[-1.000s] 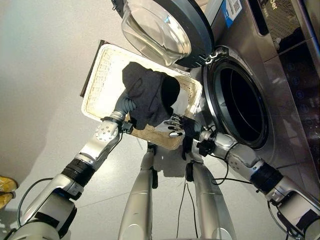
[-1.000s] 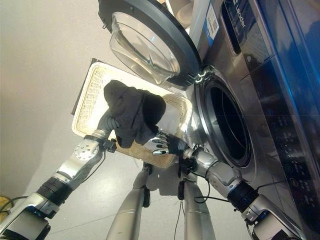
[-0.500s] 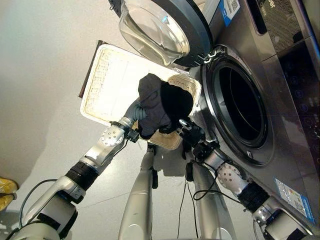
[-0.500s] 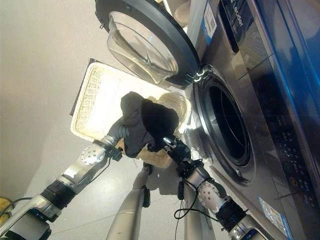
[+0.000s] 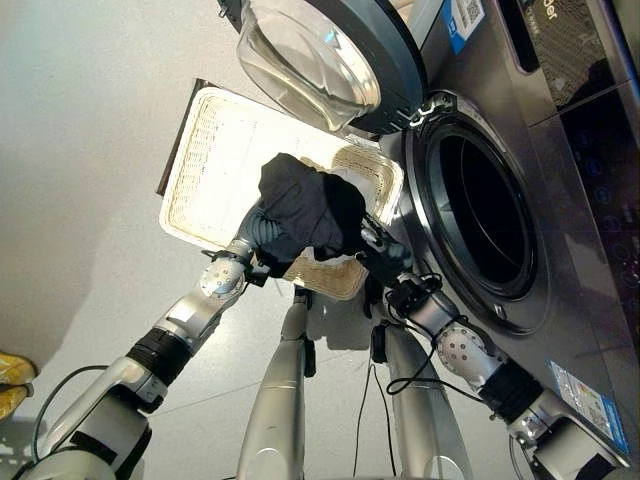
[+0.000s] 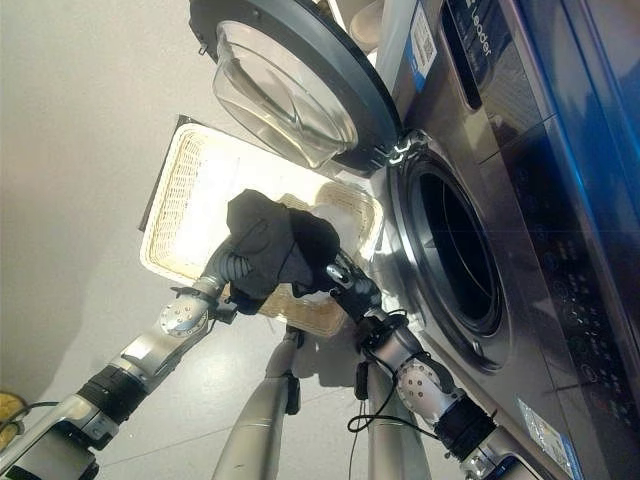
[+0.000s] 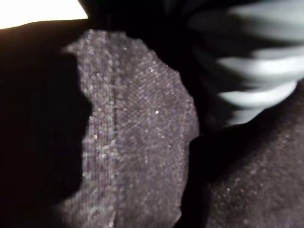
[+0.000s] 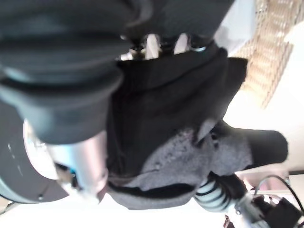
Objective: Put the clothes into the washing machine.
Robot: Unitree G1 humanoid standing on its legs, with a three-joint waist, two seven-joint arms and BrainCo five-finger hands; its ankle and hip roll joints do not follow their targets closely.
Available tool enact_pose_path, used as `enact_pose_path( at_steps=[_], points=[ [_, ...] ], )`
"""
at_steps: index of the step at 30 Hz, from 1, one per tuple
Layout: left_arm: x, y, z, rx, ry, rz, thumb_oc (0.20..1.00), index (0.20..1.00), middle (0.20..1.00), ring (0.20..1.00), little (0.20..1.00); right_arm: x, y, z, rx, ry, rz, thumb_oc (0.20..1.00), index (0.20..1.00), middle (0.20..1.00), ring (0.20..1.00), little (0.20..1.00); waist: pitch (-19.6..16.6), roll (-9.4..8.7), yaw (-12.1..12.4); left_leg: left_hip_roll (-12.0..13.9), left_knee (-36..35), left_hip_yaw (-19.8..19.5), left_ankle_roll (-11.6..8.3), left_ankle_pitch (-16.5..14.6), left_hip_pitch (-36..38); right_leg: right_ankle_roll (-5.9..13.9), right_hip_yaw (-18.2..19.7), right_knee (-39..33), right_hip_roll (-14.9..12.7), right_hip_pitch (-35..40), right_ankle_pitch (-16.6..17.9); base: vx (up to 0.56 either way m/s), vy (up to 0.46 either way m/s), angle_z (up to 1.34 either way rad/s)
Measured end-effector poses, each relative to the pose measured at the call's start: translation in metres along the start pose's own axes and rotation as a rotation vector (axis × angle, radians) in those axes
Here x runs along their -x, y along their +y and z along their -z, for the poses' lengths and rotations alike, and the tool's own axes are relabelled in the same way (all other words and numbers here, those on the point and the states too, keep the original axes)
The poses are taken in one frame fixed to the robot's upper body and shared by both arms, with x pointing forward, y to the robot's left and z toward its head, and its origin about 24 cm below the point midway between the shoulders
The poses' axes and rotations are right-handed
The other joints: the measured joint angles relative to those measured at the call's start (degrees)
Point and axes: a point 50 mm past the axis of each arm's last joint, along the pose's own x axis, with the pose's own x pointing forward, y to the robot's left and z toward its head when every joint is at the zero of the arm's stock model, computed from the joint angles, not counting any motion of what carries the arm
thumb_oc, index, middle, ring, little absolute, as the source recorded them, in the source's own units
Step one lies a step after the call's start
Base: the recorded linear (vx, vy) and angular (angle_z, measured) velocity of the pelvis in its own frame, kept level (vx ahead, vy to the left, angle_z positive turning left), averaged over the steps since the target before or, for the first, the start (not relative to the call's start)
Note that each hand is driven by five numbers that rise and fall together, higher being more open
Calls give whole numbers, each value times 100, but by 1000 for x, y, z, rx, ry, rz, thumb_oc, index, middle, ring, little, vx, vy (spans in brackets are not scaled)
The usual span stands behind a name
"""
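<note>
Right wrist view: fingers (image 8: 153, 46) of the right hand (image 6: 345, 283) press into the dark garment (image 5: 305, 213), tips buried in the cloth, so whether they curl round it I cannot tell. Left hand (image 5: 262, 232) sits under the same garment, its fingers hidden by the cloth, grip cannot be told either. Garment is held up between both hands, above the near corner of the wicker basket (image 5: 195, 150), just beside the washing machine (image 5: 560, 190). Door (image 5: 330, 55) is swung wide open, drum opening (image 5: 480, 205) dark, nothing seen inside. Judgement: roughly midway, garment lifted out, transfer into the drum not yet done. Basket still holds a pale cloth, at the end near the machine. Basket sits on pale grey floor (image 5: 90, 90), machine front is dark metallic.
</note>
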Motion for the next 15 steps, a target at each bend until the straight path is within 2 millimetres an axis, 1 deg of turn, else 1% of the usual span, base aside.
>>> enact_pose_path(
  at_steps=[4, 7, 11, 12, 15],
  points=[
    [-1, -9, 1, -45, 16, 72, 200, 200, 200, 200, 200, 1, -1, -1, 12, 2, -9, 1000, 1000, 1000, 1000, 1000, 0, 0, -1, 2, 0, 1, 0, 0, -2, 1, 0, -3, 3, 0, -1, 0, 0, 0],
    [-4, -15, -1, -83, 25, 131, 200, 200, 200, 200, 200, 1, -2, -1, 63, 19, -13, 1000, 1000, 1000, 1000, 1000, 0, 0, -5, 2, -1, 0, 0, 0, -7, 2, 0, -8, 5, -1, -1, 0, 0, 0],
    [-8, -15, -6, -137, 17, 181, 200, 200, 200, 200, 200, 1, -3, -4, 105, 32, -14, 1000, 1000, 1000, 1000, 1000, 0, -1, -13, 4, -1, -1, -3, -3, -14, 2, 0, -13, 8, -2, -1, 0, 0, 0],
    [-10, -15, -9, -162, 12, 224, 200, 200, 200, 200, 200, 1, -4, -4, 125, 47, -10, 1000, 1000, 1000, 1000, 1000, 0, -1, -16, 4, -1, -1, -3, -3, -14, 2, -1, -15, 9, -2, -1, 0, 0, 0],
    [-11, -13, -11, -173, 10, 246, 200, 200, 200, 200, 200, 0, -3, -5, 132, 54, -11, 1000, 1000, 1000, 1000, 1000, 0, -1, -16, 6, -3, -1, -3, -4, -20, 1, -1, -30, 13, -2, -1, 0, 0, 0]
  ],
)
